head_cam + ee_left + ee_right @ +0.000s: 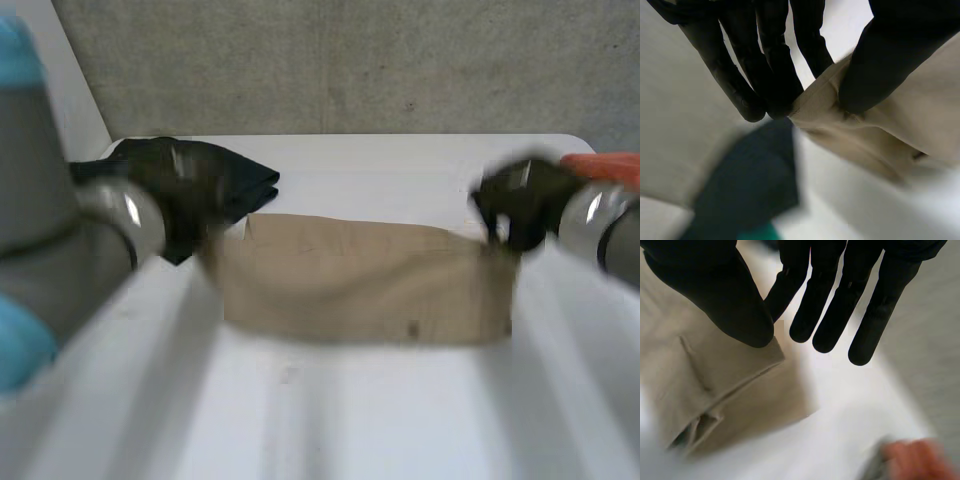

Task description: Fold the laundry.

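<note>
Beige garment (365, 280): spread across white table (400, 420), one corner pinched by left hand (770, 75), thumb against fingers, another likewise by right hand (730, 300). Fold under way; held edge judged to need carrying over evenly.

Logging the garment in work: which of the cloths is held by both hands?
The beige cloth, pinched at one corner by the left hand and another by the right hand; the dark cloth lies unheld on the table.
</note>
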`<state>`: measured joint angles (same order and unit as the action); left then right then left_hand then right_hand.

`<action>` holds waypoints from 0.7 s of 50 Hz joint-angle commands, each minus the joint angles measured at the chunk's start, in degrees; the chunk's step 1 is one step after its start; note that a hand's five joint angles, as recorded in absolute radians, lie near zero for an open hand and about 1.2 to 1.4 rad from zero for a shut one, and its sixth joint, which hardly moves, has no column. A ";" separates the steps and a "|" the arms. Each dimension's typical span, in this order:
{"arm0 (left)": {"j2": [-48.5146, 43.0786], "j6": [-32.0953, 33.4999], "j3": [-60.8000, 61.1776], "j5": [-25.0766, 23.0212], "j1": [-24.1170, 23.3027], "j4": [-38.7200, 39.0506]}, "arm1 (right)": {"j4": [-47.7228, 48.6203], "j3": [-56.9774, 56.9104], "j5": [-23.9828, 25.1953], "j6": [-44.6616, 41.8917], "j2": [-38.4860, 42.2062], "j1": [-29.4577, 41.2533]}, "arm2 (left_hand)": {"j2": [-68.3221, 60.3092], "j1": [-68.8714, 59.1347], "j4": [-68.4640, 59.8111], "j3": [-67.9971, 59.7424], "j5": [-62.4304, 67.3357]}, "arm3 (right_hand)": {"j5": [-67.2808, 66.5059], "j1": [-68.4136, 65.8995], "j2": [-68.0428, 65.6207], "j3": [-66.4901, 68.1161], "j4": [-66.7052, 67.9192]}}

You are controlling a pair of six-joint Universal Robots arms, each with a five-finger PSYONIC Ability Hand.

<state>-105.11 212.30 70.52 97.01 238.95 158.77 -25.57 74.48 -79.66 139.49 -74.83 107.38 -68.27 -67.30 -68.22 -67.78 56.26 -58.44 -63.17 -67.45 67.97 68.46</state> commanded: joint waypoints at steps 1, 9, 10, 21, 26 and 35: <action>-1.06 -5.49 -22.77 -3.67 2.22 12.78 | 24.92 -16.46 -6.46 17.12 -0.50 0.19 | -11.73 -12.70 -11.78 -12.22 13.74 | -11.56 -16.83 -12.55 12.03 11.54; -4.31 -11.29 -32.99 0.28 4.06 22.54 | 43.24 -22.44 -13.16 22.58 1.35 0.46 | -11.73 -12.70 -11.78 -12.22 13.74 | -11.56 -16.83 -12.55 12.03 11.54; -4.58 -11.91 -32.82 0.20 4.15 22.63 | 42.02 -22.97 -12.29 22.58 2.22 0.89 | -11.73 -12.70 -11.78 -12.22 13.74 | -11.56 -16.83 -12.55 12.03 11.54; -4.93 -12.18 -14.99 -3.66 3.10 17.63 | 21.63 -15.78 -5.60 21.18 7.67 1.95 | -11.73 -12.70 -11.78 -12.22 13.74 | 8.39 3.12 7.40 -7.92 -8.41; -4.23 -9.99 -0.68 -10.51 1.87 18.24 | 18.01 -10.33 -2.79 21.53 10.22 2.04 | -11.73 -12.70 -11.78 -12.22 13.74 | 48.46 43.20 47.48 -47.99 -48.48; 5.52 -1.90 16.57 -12.81 0.64 19.29 | 21.43 -11.19 6.09 18.37 13.83 3.97 | -11.73 -12.70 -11.78 -12.22 13.74 | 58.44 53.17 57.45 -57.97 -58.46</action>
<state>-105.98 205.68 78.25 85.24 240.32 177.45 -7.07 64.51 -78.45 160.17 -62.90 110.17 -68.37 -67.30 -68.46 -68.08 56.26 -2.88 -13.38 -12.36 12.13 12.68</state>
